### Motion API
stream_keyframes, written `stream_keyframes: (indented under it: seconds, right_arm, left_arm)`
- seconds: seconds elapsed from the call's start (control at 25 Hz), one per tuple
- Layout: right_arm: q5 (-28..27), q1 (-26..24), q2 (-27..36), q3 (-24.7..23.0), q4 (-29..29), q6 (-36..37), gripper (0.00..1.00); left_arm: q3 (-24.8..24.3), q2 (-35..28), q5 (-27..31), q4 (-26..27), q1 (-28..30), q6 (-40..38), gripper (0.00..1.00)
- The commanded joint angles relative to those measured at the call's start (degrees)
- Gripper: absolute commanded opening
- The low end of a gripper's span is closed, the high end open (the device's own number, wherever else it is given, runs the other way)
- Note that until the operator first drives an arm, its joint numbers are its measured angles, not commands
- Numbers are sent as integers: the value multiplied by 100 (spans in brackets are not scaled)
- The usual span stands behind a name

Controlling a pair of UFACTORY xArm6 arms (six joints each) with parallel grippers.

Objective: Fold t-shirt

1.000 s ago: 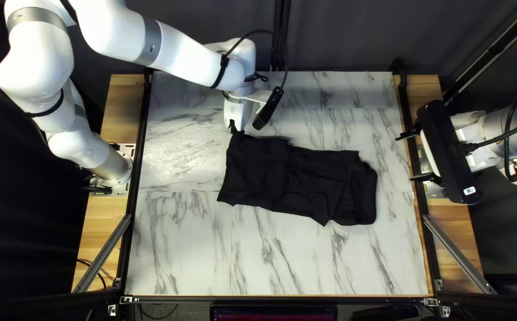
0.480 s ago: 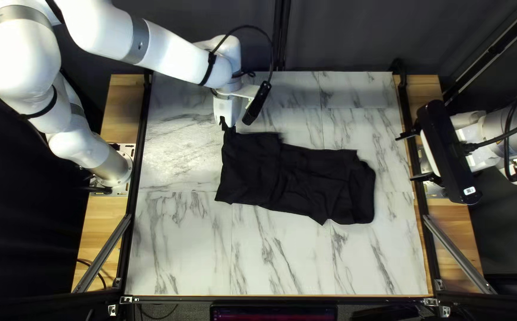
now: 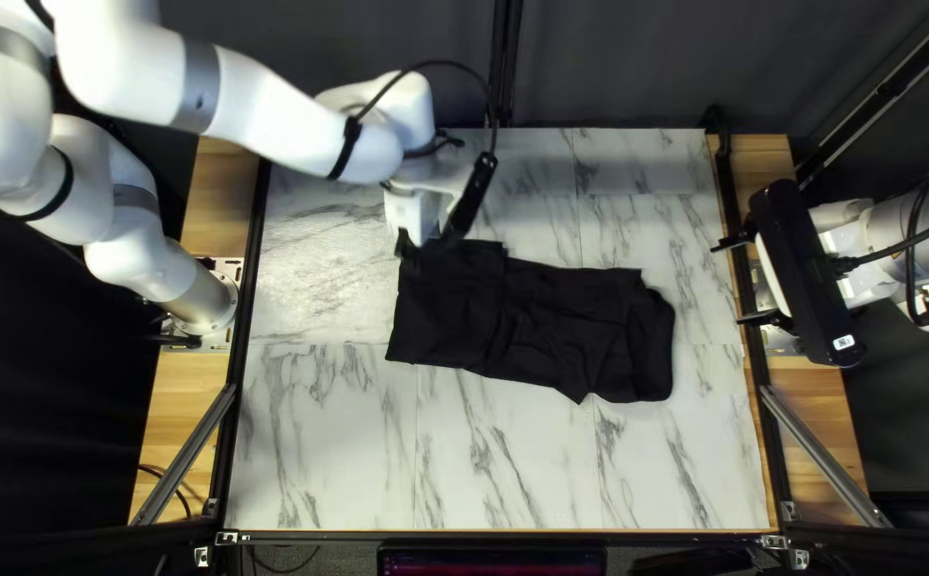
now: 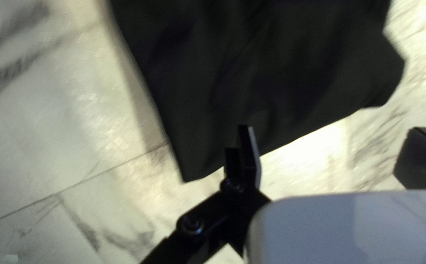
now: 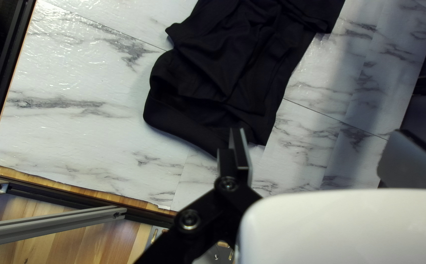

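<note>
T-shirt (image 3: 454,309) on table (image 3: 486,459), looks part-folded: long strip, uneven edges. Left gripper (image 4: 331,130) open at its far corner; right gripper (image 5: 320,132) open, well apart. Likely left: straighten, then crosswise folds.

Grey-veined white table (image 3: 326,448), creased black t-shirt (image 3: 448,315) on it
</note>
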State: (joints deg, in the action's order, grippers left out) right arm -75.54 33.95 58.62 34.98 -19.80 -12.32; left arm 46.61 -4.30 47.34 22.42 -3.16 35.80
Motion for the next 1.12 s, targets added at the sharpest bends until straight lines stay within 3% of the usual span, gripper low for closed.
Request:
stream_keyframes:
  seconds: [0.04, 0.12, 0.2, 1.0, 1.12]
  right_arm:
    - [0, 0, 0, 0, 0, 0, 100]
    - [0, 0, 0, 0, 0, 0, 100]
    - [0, 0, 0, 0, 0, 0, 100]
    - [0, 0, 0, 0, 0, 0, 100]
    - [0, 0, 0, 0, 0, 0, 100]
  left_arm:
    - [141, 392, -833, -698, 855, -1407, 100]
    - [140, 534, -1125, -1169, 1108, -2214, 100]
    - [257, 806, -1259, -2082, 1392, -3598, 100]
    - [213, 779, -1276, -2073, 1394, -3616, 100]
    - [769, 1343, -1159, -2337, 1518, -4206, 100]
